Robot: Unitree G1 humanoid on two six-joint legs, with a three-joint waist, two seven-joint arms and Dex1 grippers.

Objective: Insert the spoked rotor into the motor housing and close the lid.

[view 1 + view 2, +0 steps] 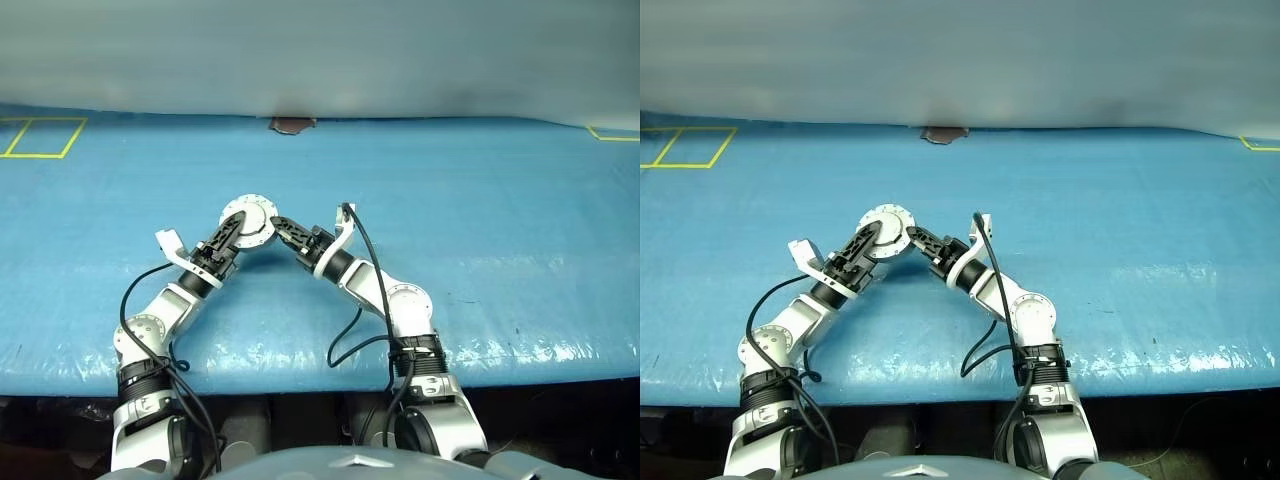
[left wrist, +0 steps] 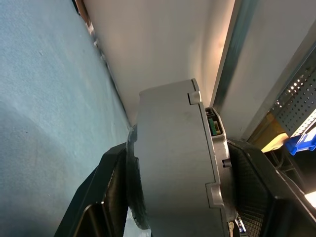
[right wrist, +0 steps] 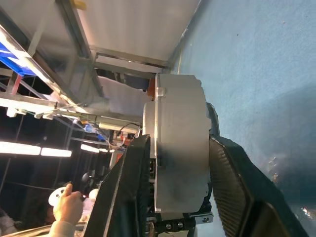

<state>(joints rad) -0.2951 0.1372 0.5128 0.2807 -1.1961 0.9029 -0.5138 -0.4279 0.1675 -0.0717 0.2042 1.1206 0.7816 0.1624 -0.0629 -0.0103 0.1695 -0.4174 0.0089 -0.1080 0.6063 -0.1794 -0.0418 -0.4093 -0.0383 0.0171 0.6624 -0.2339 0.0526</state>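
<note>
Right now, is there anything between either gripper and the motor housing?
Nothing visible. The motor housing sits between the black fingers of both the left gripper and the right gripper, above the blue table.

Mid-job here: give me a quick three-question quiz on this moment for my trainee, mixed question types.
1. True or false: the motor housing is lying flat on the blue table, with both grippers clear of it.
2. Multiple choice: which gripper has its fingers around the housing? A) only the left gripper B) only the right gripper C) both
3. Fill in: in the right wrist view, a person's hand holds a small ____-coloured object.

Key:
1. False; it is held up between the two grippers.
2. C; each wrist view shows black fingers on both sides of the silver body.
3. White.
</note>
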